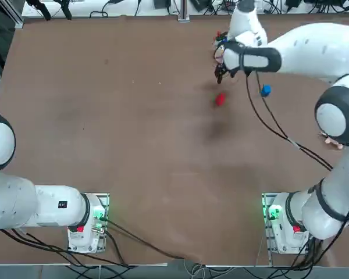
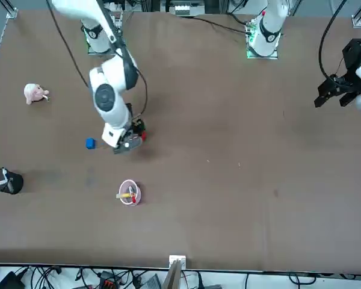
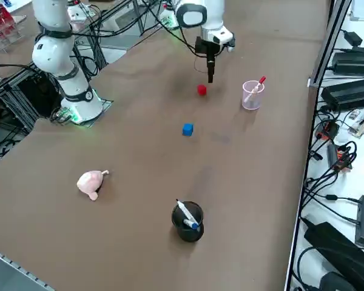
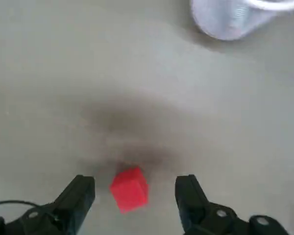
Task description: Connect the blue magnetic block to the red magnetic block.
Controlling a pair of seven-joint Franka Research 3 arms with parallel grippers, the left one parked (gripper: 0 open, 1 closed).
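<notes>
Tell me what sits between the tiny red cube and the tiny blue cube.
Nothing: in the right side view, only bare brown tabletop separates the tiny red plastic cube from the tiny blue plastic cube.

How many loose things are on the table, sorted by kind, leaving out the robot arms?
Magnetic blocks: 2, the blue magnetic block and the red magnetic block, lying apart
Plush toys: 1, the pink plush toy
Cups: 2, the clear cup and the black cup, each with pens in it
Total: 5

The open right hand hangs over the red block.
</notes>
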